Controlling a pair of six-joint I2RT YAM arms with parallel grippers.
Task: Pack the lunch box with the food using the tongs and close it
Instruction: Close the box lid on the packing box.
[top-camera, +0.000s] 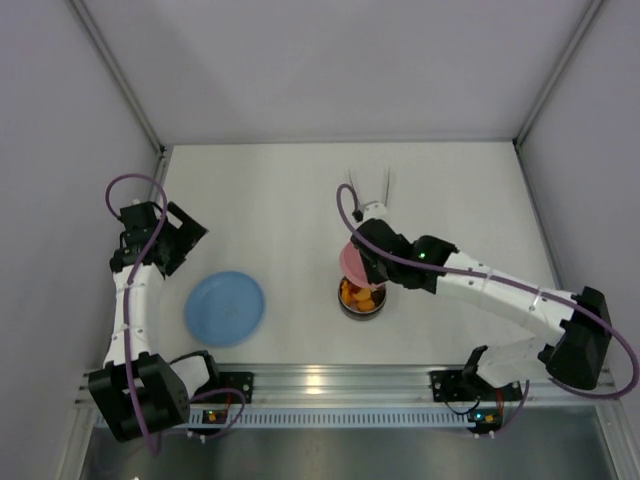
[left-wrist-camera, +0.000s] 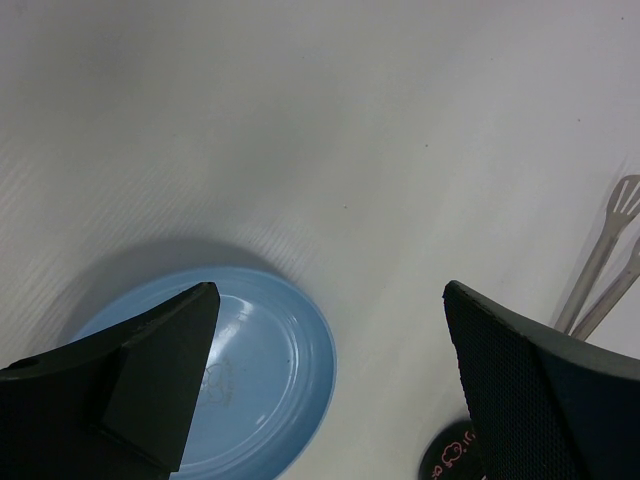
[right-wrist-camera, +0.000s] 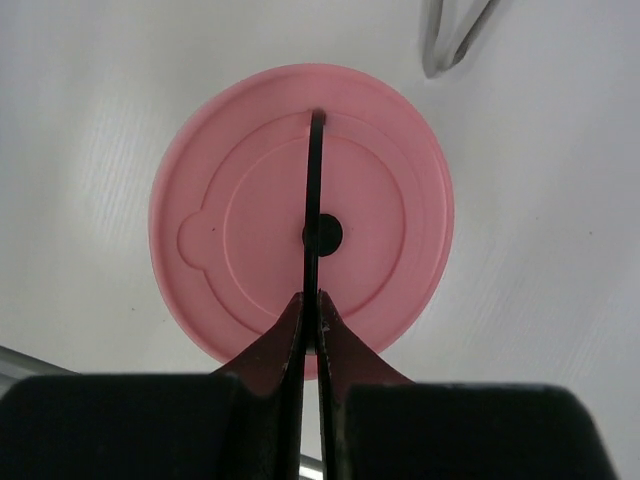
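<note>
The lunch box (top-camera: 361, 299) is a small round steel container in the middle of the table, with orange and yellow food (top-camera: 359, 295) inside it. My right gripper (right-wrist-camera: 311, 297) is shut on the thin dark line (right-wrist-camera: 316, 170) across the pink lid (right-wrist-camera: 250, 240). It holds the lid (top-camera: 351, 262) tilted just above the far-left rim of the lunch box. The tongs (top-camera: 368, 185) lie on the table beyond it and also show as the tongs (left-wrist-camera: 608, 258) and the tongs (right-wrist-camera: 455, 35) in the wrist views. My left gripper (left-wrist-camera: 330, 290) hangs open and empty at the far left.
A flat blue plate (top-camera: 225, 308) lies at the left front, below my left gripper, with the same plate (left-wrist-camera: 285, 370) seen from the left wrist. Grey walls enclose the table on three sides. A metal rail (top-camera: 330, 385) runs along the near edge.
</note>
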